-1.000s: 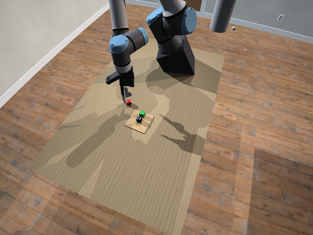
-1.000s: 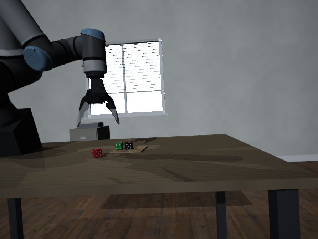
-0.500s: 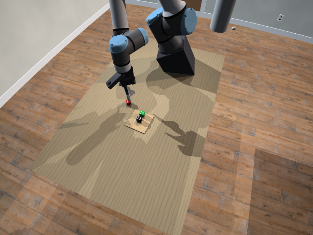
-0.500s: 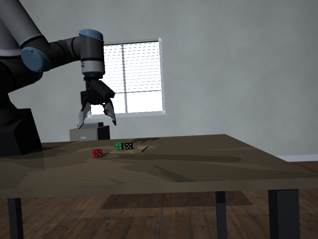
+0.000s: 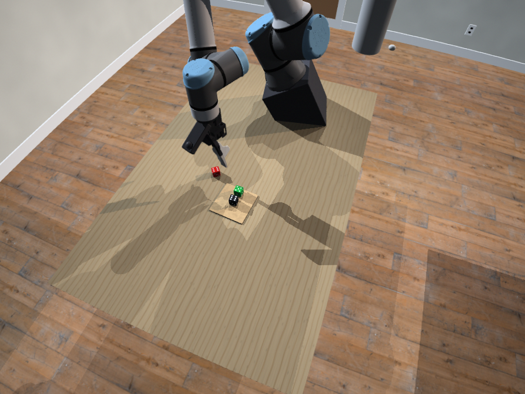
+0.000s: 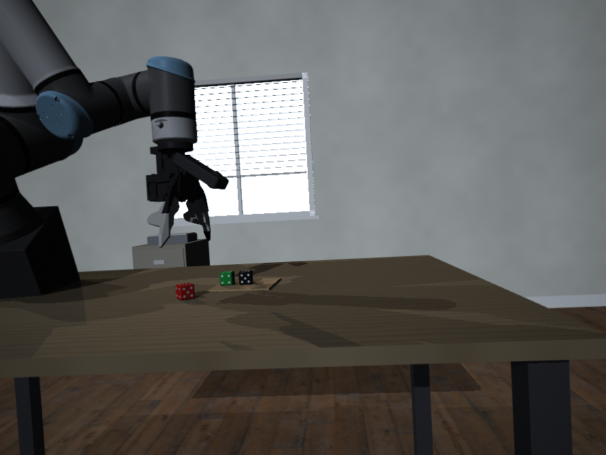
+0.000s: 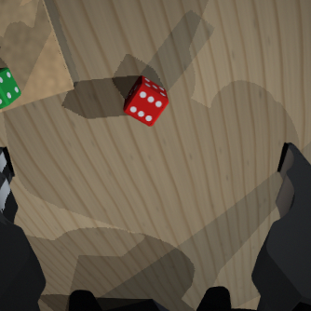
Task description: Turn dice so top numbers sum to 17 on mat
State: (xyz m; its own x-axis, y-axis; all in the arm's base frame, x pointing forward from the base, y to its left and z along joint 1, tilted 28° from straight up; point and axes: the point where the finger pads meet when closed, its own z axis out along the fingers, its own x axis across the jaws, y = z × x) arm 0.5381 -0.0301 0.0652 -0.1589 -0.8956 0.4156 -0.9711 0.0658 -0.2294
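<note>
Red die needs placing, left of the mat; green die and black die are on; my gripper gapes wide, empty.

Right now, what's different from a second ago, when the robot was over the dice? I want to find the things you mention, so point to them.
The end effector (image 5: 224,158) (image 6: 185,241) (image 7: 146,146) turned counterclockwise, seen from above. It didn't grab or let go of anything; it's still open. The red die (image 5: 216,172) (image 6: 185,291) (image 7: 146,101) stayed off the mat (image 5: 242,215) (image 6: 261,284) (image 7: 51,70), and the green die (image 5: 238,190) (image 6: 226,278) (image 7: 7,87) and black die (image 5: 233,199) (image 6: 245,277) stayed on it.
</note>
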